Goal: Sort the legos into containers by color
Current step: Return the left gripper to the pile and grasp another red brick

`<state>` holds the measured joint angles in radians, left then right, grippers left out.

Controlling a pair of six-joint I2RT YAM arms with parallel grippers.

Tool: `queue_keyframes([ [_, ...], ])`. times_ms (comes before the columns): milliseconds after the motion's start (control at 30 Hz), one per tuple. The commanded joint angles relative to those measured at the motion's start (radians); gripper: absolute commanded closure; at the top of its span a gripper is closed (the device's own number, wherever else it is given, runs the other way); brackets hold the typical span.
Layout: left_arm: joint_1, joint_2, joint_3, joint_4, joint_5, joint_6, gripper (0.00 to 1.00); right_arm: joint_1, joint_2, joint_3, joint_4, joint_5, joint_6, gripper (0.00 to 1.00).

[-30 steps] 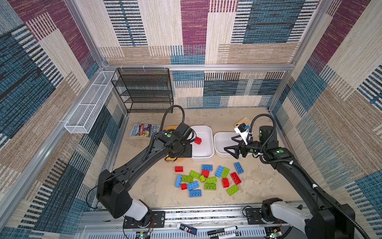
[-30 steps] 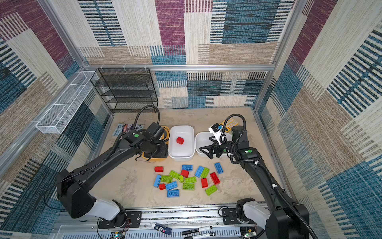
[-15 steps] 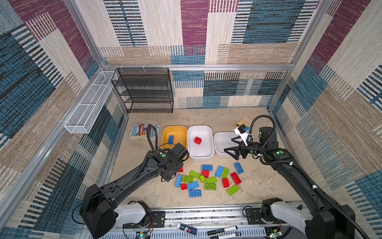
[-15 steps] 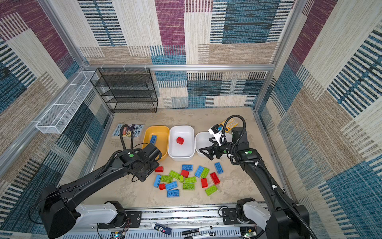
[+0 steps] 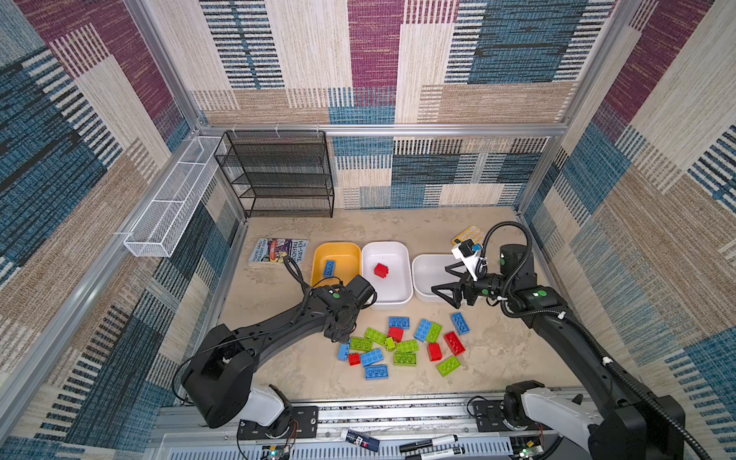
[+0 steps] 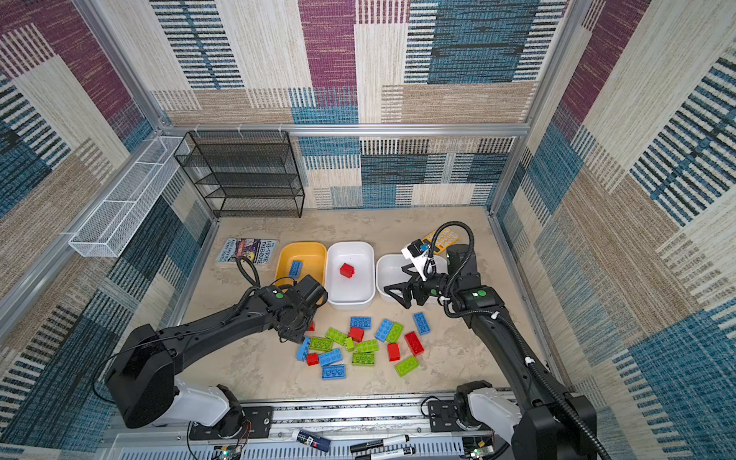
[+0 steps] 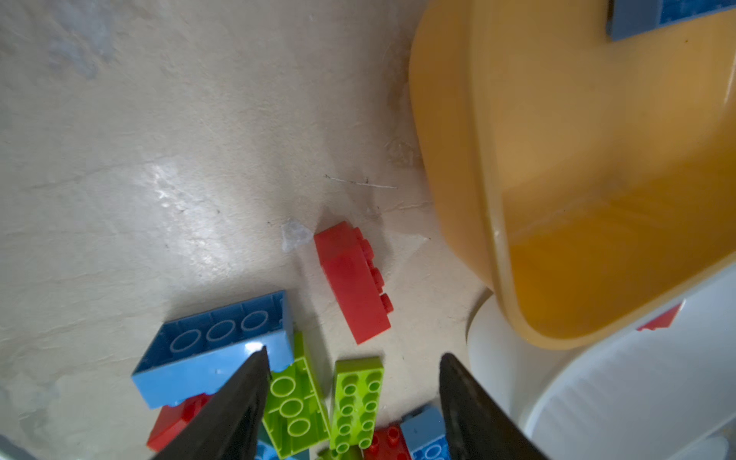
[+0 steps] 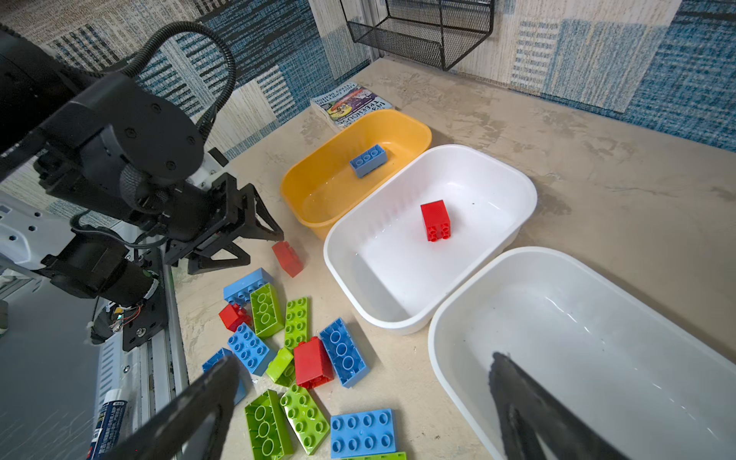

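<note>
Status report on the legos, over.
Left end effector open over pile; right end effector open by empty white tub. Blue brick in yellow tub, red brick in middle tub. Nothing blocking.

Looking like a robotics lab test cell, not a home. Aluminium frame (image 5: 382,129) is boxing in a beige tabletop (image 5: 398,227), and patterned fabric panels (image 5: 374,59) are covering every wall. Left arm (image 5: 275,328) and right arm (image 5: 565,334) are sitting mounted on a slotted base rail (image 5: 398,414) (bare circuit board (image 5: 275,452) glowing there, markers (image 5: 432,441) lying alongside). Staged props are sitting around: black mesh rack (image 5: 278,175), white wire basket (image 5: 167,211), book (image 5: 278,251), calculator (image 5: 470,235), legos (image 5: 398,346), containers (image 5: 384,243).
</note>
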<state>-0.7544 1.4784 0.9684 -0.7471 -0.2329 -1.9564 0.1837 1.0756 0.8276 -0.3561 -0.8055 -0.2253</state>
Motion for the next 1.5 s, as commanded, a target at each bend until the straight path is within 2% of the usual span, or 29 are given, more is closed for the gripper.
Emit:
queue_keyframes([
  [0,0.004,0.038,0.003,0.037,-0.016,-0.025,0.32,0.002,-0.002,-0.001,0.023,-0.017,0.006,0.01],
  [100,0.003,0.064,-0.009,0.031,0.003,-0.027,0.34,0.002,-0.003,0.005,0.014,-0.01,-0.003,0.01],
  [200,0.007,0.078,-0.016,0.036,-0.041,-0.033,0.37,0.001,-0.002,0.004,0.012,-0.008,-0.003,0.01],
  [333,0.022,0.093,-0.024,0.094,-0.041,-0.015,0.39,0.002,0.0,0.004,0.01,-0.016,0.007,0.01],
  [467,0.024,0.104,-0.015,0.055,-0.037,-0.012,0.42,0.001,0.001,0.007,0.005,-0.014,0.001,0.01],
  [867,0.046,0.121,-0.067,0.136,-0.025,0.025,0.55,0.002,-0.012,-0.005,-0.005,-0.006,-0.003,0.01],
  [1067,0.049,0.121,-0.071,0.148,-0.016,0.043,0.64,0.002,-0.018,-0.011,-0.007,-0.004,-0.002,0.01],
  [1233,0.049,0.083,-0.072,0.112,-0.031,0.055,0.8,0.002,-0.018,-0.01,-0.006,0.002,-0.005,0.01],
  [1467,0.071,-0.043,-0.062,0.007,-0.036,0.178,0.81,0.001,-0.014,-0.006,0.001,-0.001,-0.004,0.01],
])
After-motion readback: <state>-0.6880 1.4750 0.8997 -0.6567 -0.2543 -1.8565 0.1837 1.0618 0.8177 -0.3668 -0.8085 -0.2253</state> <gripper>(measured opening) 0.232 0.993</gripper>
